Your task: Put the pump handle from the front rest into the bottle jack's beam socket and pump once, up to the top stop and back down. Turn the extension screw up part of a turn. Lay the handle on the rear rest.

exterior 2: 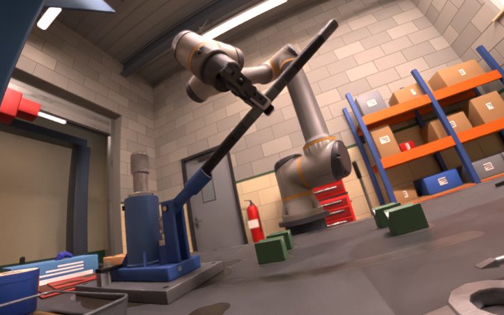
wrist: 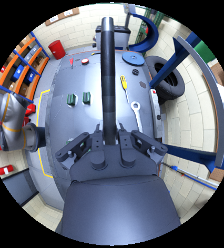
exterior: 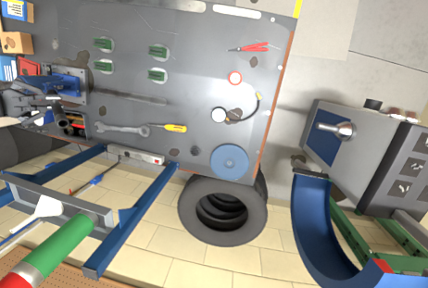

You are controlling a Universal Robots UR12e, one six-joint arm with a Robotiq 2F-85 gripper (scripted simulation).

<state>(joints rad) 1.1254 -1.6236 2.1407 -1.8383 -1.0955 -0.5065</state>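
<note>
The lower end of the dark pump handle (exterior 2: 261, 98) is hidden inside the blue beam socket (exterior 2: 196, 182) of the bottle jack (exterior 2: 147, 231), and the handle slants steeply up and away from the jack. The jack stands on a grey plate at one end of the bench, its knurled extension screw (exterior 2: 140, 172) rising from the top. Two pairs of green rest blocks, one nearer (exterior 2: 271, 248) and one farther (exterior 2: 400, 217), stand empty on the bench. In the wrist camera the handle (wrist: 108, 78) runs straight out over the bench. My gripper (exterior 2: 263, 105) is closed around the pump handle above its middle.
Behind the bench stand the arm's base (exterior 2: 308, 172), a red fire extinguisher (exterior 2: 253, 221) and orange shelving with boxes (exterior 2: 441, 117). On the bench lie a spanner (wrist: 137, 113), a yellow screwdriver (wrist: 124, 85) and a blue disc (wrist: 133, 58). A tyre (exterior: 222, 208) leans below the bench edge.
</note>
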